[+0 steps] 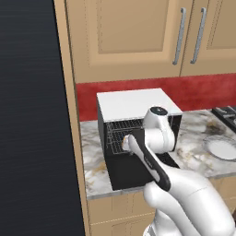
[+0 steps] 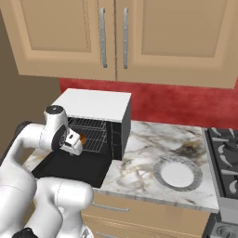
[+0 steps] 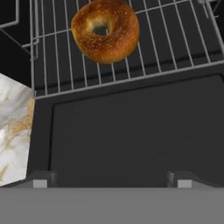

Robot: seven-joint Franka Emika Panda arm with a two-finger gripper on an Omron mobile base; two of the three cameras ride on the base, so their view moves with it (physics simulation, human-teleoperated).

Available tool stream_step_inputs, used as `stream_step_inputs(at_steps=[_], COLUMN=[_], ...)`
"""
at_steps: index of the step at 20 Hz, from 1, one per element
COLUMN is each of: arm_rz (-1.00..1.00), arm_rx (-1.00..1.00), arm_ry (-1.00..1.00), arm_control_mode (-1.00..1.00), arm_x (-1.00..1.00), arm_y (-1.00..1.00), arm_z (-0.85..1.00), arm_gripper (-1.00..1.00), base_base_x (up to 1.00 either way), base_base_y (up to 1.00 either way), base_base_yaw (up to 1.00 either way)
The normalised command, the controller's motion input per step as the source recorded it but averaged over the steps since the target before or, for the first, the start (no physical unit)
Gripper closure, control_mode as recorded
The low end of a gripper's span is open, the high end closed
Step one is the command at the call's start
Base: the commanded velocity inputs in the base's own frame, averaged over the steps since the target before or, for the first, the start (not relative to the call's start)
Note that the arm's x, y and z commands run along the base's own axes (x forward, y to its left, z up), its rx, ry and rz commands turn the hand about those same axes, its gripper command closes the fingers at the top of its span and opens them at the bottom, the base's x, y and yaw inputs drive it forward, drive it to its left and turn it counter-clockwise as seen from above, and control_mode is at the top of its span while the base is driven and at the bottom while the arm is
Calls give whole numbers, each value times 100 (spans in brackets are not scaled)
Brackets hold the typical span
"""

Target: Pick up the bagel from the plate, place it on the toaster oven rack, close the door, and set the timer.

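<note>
One golden-brown ring-shaped bagel [image 3: 105, 29] lying flat on silver wire toaster oven rack [image 3: 175, 41], apart from both fingertips; barely a brown speck behind the hand in right base view [image 2: 83, 138]. One black oven door [image 3: 127, 140] folded down flat, handle hidden. One two-finger gripper [image 3: 111, 178], fingers spread wide, pinching nothing, tips visible at frame bottom. One round white-grey plate [image 2: 177, 173] bare on marble counter [image 2: 144, 153], cut off at left base view's edge [image 1: 223, 148]. Oven interior largely blocked by white arm.
</note>
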Motion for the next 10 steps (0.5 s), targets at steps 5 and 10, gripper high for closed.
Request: stream_step_inputs(at_steps=[5,10], arm_rz=[0,0], arm_rx=[-1,0], arm_ry=[0,0], arm_control_mode=[-100,-100], arm_x=[20,31], arm_y=[14,12], arm_z=[-34,-31], arm_gripper=[-100,-100], base_base_x=[0,0], base_base_y=[0,0], base_base_yaw=[0,0])
